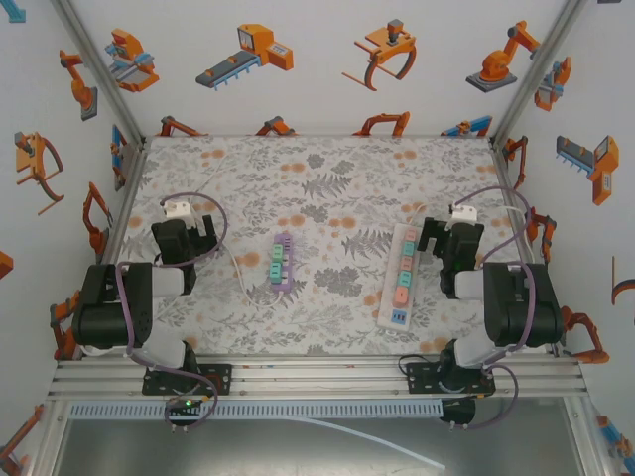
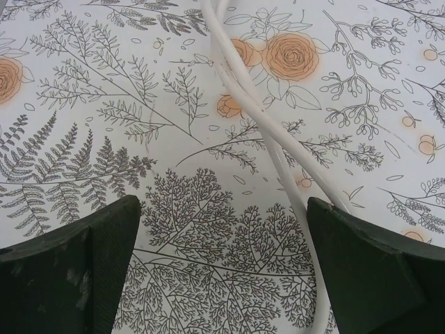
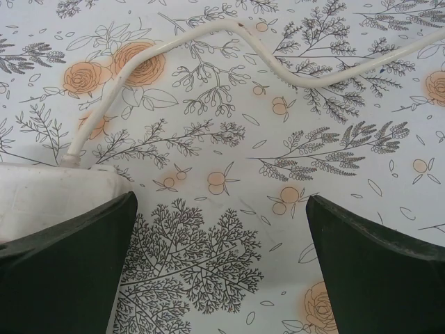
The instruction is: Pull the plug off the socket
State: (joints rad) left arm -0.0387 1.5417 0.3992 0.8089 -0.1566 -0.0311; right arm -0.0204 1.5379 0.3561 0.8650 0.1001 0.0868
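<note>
Setting: floral-print counter (image 1: 327, 178), white walls (image 1: 317, 99) with orange robot stickers (image 1: 248, 55).
Right hand (image 3: 222, 236): spread wide, empty, low over the counter.
Left hand (image 2: 222, 236): likewise agape and empty; white round cable (image 2: 257, 111) runs between its fingers (image 2: 62, 278).
Socket: long white plastic power strip (image 1: 399, 278), just left of the right hand.
Plug: among its coloured inserts (image 1: 402, 268); which one is too small to tell.
Technique: probably pin the strip, grip the plug body squarely, pull straight out.

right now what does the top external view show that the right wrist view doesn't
Top external's own: the left gripper, the purple strip mid-table, the coloured blocks on the white strip. Right wrist's own: the cable entering that strip's end, seen close between open fingers. Shared: white strip, right gripper, floral table.
</note>
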